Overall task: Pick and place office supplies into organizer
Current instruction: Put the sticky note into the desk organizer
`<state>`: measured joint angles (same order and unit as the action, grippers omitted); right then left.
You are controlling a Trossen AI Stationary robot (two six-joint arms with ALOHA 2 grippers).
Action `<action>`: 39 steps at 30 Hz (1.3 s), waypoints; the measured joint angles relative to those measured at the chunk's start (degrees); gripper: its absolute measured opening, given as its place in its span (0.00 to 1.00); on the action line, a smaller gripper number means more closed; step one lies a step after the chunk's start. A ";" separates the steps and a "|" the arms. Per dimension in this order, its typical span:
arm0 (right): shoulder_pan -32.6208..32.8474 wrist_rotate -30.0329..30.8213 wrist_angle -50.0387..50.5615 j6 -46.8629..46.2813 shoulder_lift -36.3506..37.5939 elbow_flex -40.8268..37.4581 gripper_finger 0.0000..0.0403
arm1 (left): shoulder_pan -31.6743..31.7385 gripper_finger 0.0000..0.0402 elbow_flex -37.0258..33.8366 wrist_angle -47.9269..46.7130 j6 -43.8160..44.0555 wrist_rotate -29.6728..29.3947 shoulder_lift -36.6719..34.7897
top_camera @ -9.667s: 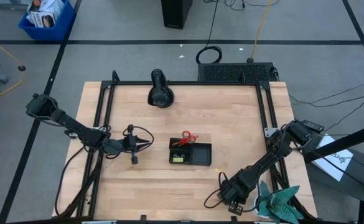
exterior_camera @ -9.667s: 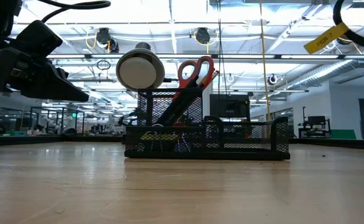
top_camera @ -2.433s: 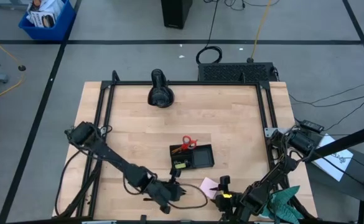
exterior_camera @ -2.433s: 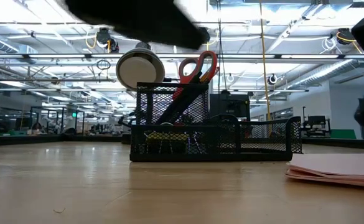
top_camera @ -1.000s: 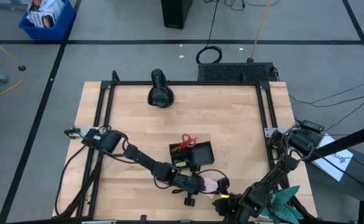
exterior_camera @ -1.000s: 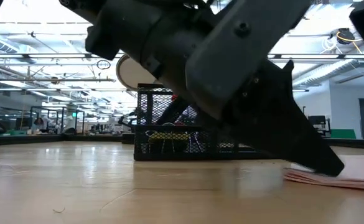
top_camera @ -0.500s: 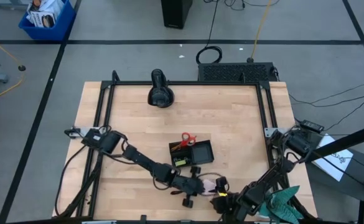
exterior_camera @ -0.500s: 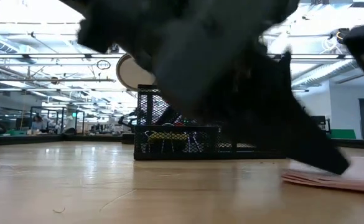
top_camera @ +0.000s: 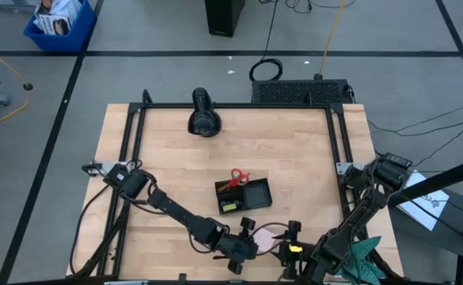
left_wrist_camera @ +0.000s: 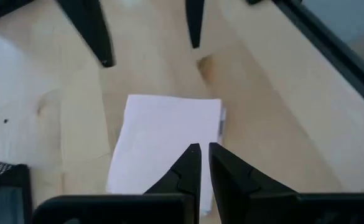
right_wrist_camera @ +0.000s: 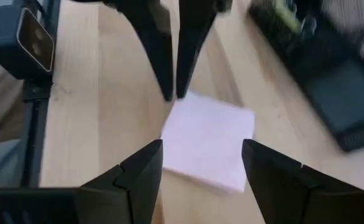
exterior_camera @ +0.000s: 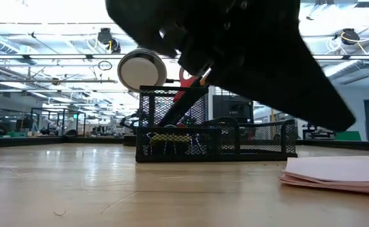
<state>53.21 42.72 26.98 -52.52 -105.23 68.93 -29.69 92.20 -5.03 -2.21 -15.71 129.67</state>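
The pink sticky-note pad (top_camera: 267,231) lies flat on the table near its front edge, also seen in the low view (exterior_camera: 335,173). My left gripper (left_wrist_camera: 203,148) hovers just above the pad, its fingers nearly together with nothing between them. In the low view its fingertips (exterior_camera: 345,123) are clear of the pad. My right gripper (right_wrist_camera: 201,144) stands open on the pad's right side, pointing at it. The black mesh organizer (top_camera: 251,194) stands beyond the pad, with the red-handled scissors (exterior_camera: 197,69) upright in its tall compartment.
A black cylindrical device (top_camera: 203,115) lies at the table's far side. A teal cloth (top_camera: 362,257) hangs at the front right corner beside my right arm. The black frame rails (top_camera: 132,158) run along the table's sides. Bare wood lies left of the organizer.
My left gripper, whose tips rested on the pad a second ago, has risen clear of it and stayed shut. The pad has slid slightly toward the table's left and still lies flat. My right gripper has opened beside it.
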 joint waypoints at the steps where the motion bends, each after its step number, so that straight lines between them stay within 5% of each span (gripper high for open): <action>1: -0.34 -1.48 1.14 -2.23 0.40 0.00 0.53 | 0.03 0.09 0.00 -0.41 0.01 -0.04 0.00; 17: -10.76 -27.81 6.50 -19.14 5.30 -3.34 0.53 | -0.18 0.09 -0.10 -3.31 -5.90 -1.98 0.55; 28: -15.54 -33.03 -19.65 -21.80 13.46 -18.71 0.53 | -1.45 0.09 -0.22 -6.74 -8.19 -1.85 0.55; 39: -15.75 -37.23 -25.79 -28.25 13.81 -26.98 0.53 | -1.09 0.09 -0.22 -3.92 -8.93 -0.95 0.57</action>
<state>37.47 5.49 1.19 -80.77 -91.42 41.95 -30.79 91.98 -8.95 -11.14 -16.66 130.23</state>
